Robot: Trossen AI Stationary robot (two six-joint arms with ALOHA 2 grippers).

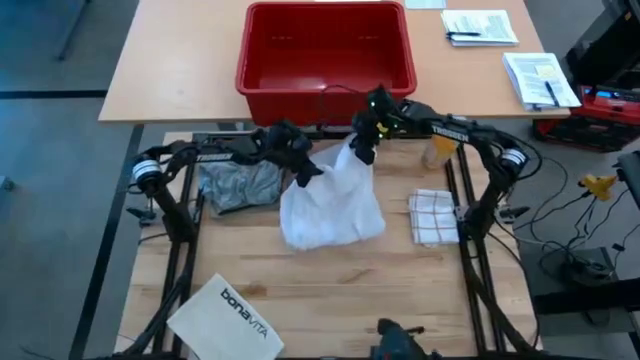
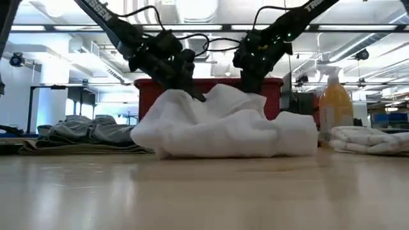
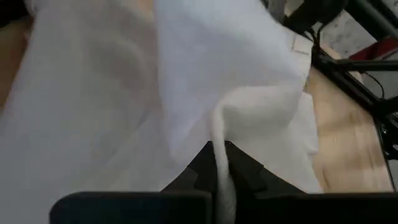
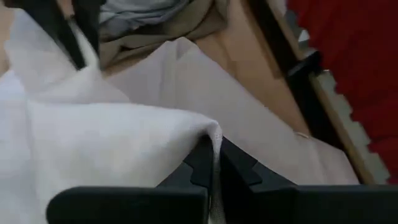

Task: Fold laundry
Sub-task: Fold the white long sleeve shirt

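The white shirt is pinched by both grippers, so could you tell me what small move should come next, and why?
Probably draw the left gripper and right gripper apart while lifting, since each pinches an edge of the white shirt, which lies bunched on the table.

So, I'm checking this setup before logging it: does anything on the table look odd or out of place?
A spray bottle of orange liquid stands among the laundry. Otherwise nothing: left gripper and right gripper both pinch the rumpled white shirt.

Overhead and table-level views (wrists close) share shirt (image 1: 330, 205).
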